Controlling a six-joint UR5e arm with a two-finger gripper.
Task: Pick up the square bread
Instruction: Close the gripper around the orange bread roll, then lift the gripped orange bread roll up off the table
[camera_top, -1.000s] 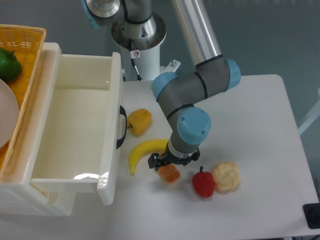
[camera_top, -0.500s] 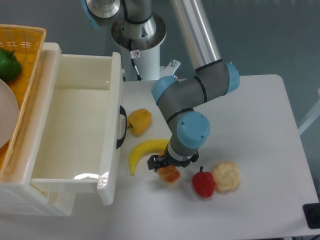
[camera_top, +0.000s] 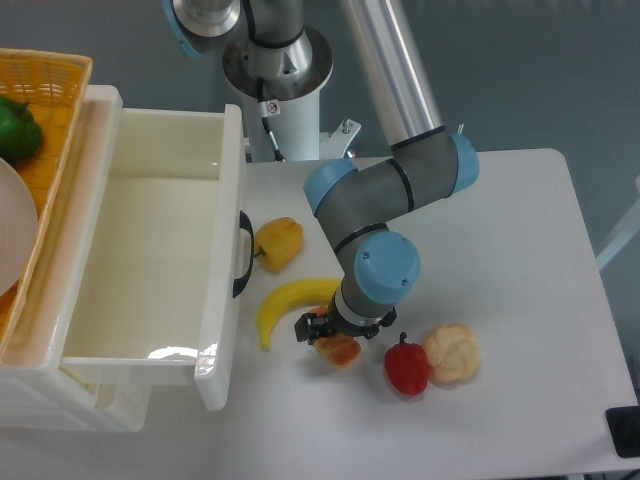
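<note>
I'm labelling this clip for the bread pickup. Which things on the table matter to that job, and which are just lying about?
Part of the job:
- square bread, under the arm's tip
- gripper, lowered onto the bread; fingers mostly hidden

Just lying about:
- banana
- yellow pepper
- red pepper
- round roll
- open white drawer
- basket with a green pepper

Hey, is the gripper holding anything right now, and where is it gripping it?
Nothing: the gripper sits over the top of the square bread, but its fingers are still open.

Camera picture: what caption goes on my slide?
Robot gripper lowered onto the square bread, between a banana and a red pepper.
</note>
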